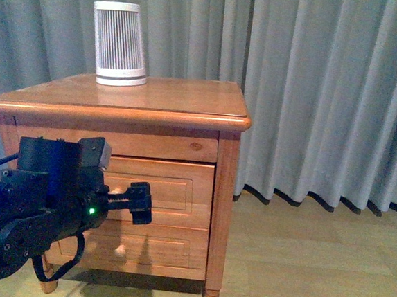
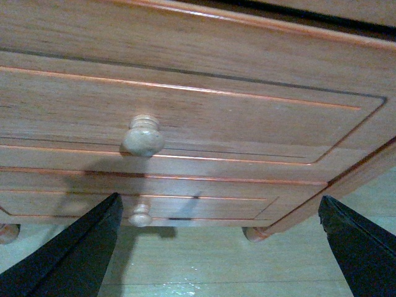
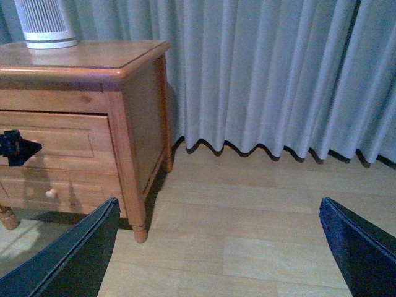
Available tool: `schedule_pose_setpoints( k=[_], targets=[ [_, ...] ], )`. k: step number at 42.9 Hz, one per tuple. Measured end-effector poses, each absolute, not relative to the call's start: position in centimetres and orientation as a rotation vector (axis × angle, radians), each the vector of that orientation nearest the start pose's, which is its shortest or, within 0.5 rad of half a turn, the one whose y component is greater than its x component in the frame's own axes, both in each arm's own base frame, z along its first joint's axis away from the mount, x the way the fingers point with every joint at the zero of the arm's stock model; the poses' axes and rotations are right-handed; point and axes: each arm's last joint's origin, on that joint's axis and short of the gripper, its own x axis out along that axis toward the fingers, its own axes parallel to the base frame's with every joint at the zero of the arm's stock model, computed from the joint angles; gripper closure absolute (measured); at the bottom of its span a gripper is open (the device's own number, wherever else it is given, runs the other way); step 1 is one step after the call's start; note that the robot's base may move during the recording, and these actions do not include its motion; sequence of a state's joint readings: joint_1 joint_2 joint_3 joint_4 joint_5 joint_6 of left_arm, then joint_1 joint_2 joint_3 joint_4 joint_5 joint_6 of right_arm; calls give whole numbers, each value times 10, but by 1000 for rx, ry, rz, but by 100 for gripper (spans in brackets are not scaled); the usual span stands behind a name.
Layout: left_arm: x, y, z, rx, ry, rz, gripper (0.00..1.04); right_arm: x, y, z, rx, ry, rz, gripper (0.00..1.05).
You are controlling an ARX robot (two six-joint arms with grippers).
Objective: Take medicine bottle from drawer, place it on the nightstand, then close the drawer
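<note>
Your left gripper point(image 2: 219, 201) spread wide, empty, before the closed drawer point(image 2: 247, 120), knob point(image 2: 143, 135) untouched, your right gripper point(image 3: 216, 207) likewise spread, empty

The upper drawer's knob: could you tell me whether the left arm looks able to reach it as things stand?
Probably yes. The left hand is open and faces the upper drawer, with its knob just ahead and nothing between them.
</note>
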State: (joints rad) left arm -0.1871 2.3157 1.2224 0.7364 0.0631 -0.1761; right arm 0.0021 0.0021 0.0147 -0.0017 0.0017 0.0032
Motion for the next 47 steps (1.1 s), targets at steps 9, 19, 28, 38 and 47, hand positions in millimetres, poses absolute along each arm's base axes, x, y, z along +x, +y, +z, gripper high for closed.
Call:
schedule_pose_setpoints(
  k=[9, 19, 28, 38, 47],
  targets=[
    [459, -79, 65, -103, 350, -207, 7, 97, 0, 168, 3, -11, 0, 7],
    [472, -76, 61, -25, 312, -207, 7, 97, 0, 168, 3, -11, 0, 7],
    [482, -72, 54, 12, 305, -195, 7, 97, 0, 168, 3, -11, 0, 7],
    [496, -63, 54, 25, 303, -154, 7, 97, 0, 168, 3, -11, 0, 7],
    [502, -61, 46, 9, 338, -142, 19, 97, 0, 168, 3, -11, 1, 7]
  ],
)
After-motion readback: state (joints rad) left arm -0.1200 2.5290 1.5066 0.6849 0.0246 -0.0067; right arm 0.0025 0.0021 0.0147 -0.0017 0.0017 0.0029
